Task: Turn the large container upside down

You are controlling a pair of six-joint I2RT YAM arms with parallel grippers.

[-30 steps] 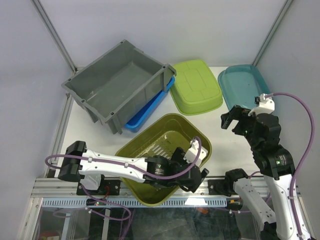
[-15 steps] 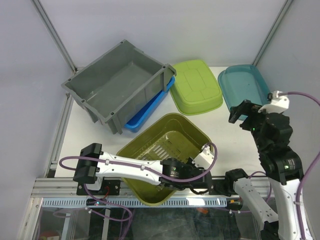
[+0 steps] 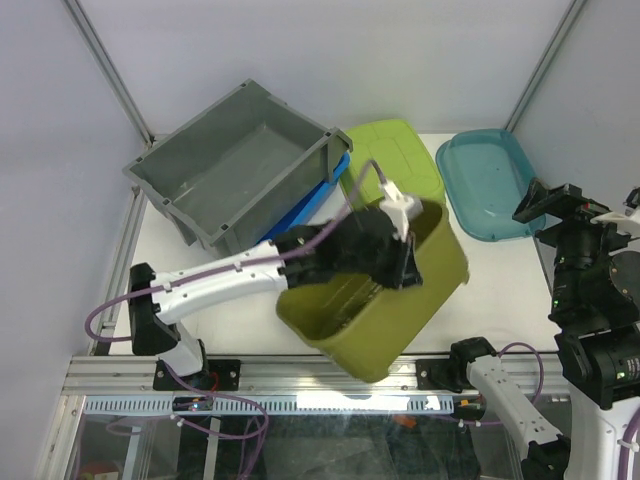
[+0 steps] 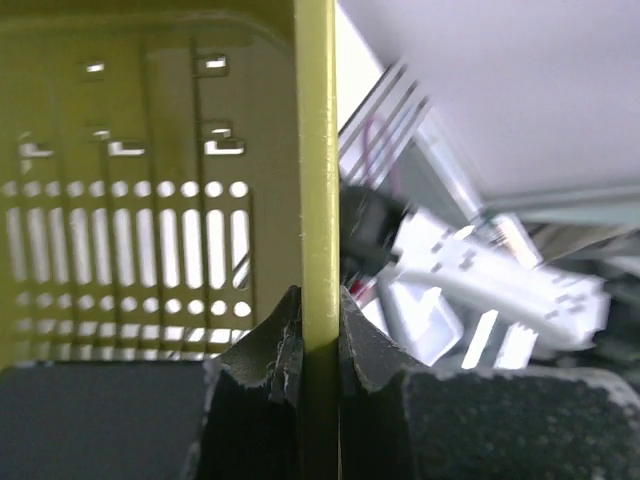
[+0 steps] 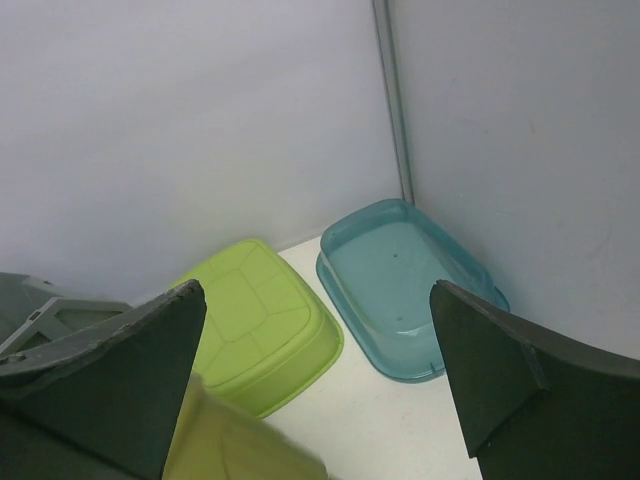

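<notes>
**Olive basket hoisted off the table; grey crate unturned at the back left**

Since a second ago the left arm has swung up and back, carrying the olive-green basket [image 3: 370, 310] with it. The basket lay flat at the near edge then. Now it hangs tilted above the middle of the table [image 3: 490, 280], its mouth facing up and towards the back left. The right arm has pulled away towards the right edge over the same time.

The left gripper [image 4: 318, 300] is clamped on the basket's rim. In the left wrist view both fingers press against the thin yellow-green edge, one on each side, with the slotted floor of the basket to the left.

The right gripper [image 5: 318, 300] is spread wide and holds nothing. Its fingers frame an upturned lime-green tub [image 5: 265, 320] and a teal tub [image 5: 400, 285] that lies open side up in the far right corner.

The large container [image 3: 235, 165] stands at the back left, well apart from both grippers. It is a dull grey rectangular crate with straight walls and a thick flanged rim, and vertical ribs show on its near end wall. Its open side faces up, so the smooth inner floor is in view. A blue tub [image 3: 300, 215] shows from under its near right side, touching it.
</notes>
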